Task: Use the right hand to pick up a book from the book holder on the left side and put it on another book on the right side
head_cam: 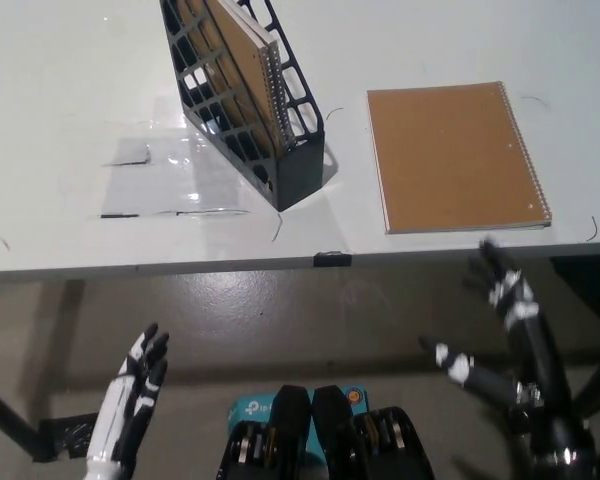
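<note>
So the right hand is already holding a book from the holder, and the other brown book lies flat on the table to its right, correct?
Not quite. The head view shows the right hand open below the table edge, holding nothing; the spiral book stands in the black holder. The other brown book does lie flat on the table to its right.
</note>
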Controlling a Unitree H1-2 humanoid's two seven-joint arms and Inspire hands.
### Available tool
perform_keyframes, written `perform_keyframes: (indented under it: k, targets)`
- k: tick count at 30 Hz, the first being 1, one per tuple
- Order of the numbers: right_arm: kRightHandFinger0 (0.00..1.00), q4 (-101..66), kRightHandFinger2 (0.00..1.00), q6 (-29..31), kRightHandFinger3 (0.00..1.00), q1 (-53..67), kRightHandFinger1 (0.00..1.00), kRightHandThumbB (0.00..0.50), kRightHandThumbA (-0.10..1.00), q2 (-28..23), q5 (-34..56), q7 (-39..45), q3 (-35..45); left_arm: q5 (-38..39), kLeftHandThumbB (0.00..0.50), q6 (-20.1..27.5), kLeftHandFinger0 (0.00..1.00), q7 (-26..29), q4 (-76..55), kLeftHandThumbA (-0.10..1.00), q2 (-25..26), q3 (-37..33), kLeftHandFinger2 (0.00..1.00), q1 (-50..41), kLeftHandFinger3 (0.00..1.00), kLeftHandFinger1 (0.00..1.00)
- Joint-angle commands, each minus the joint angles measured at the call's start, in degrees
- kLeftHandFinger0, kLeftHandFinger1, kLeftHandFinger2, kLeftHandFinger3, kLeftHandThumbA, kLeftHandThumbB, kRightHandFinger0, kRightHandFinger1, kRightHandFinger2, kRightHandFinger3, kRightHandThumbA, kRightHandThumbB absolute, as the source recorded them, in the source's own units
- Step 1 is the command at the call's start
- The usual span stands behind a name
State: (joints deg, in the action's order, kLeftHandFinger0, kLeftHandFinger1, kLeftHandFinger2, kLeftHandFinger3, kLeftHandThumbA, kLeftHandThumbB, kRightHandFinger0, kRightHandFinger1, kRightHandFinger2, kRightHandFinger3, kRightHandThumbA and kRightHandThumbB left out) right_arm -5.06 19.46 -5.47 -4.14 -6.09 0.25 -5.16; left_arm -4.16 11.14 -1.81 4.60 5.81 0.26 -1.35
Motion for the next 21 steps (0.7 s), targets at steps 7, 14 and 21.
perform_keyframes:
  k: [7, 14, 21]
  targets:
    - [0.96, -0.3, 1.0, -9.6, 1.0, -24.6, 1.0, 0.286, 0.87, 3.9, -0.7, 0.8, -0.7, -1.7, 0.148, 2.9, 1.0, 1.6, 4.1, 0.86, 0.0, 0.0, 1.0, 5.8, 1.0, 1.0]
    - [0.98, 13.5, 1.0, -11.1, 1.0, -36.9, 1.0, 0.328, 0.88, 6.4, -2.6, -0.4, -1.3, -1.6, 0.167, 5.2, 1.0, 0.9, 7.6, 0.84, 0.3, -0.5, 1.0, 5.4, 1.0, 1.0]
    - [1.0, 25.1, 1.0, -11.8, 1.0, -46.1, 1.0, 0.298, 0.88, 9.1, -3.4, -1.4, -1.8, -3.9, 0.184, 4.6, 1.0, 0.8, 7.6, 0.88, 1.0, -1.3, 1.0, 5.4, 1.0, 1.0]
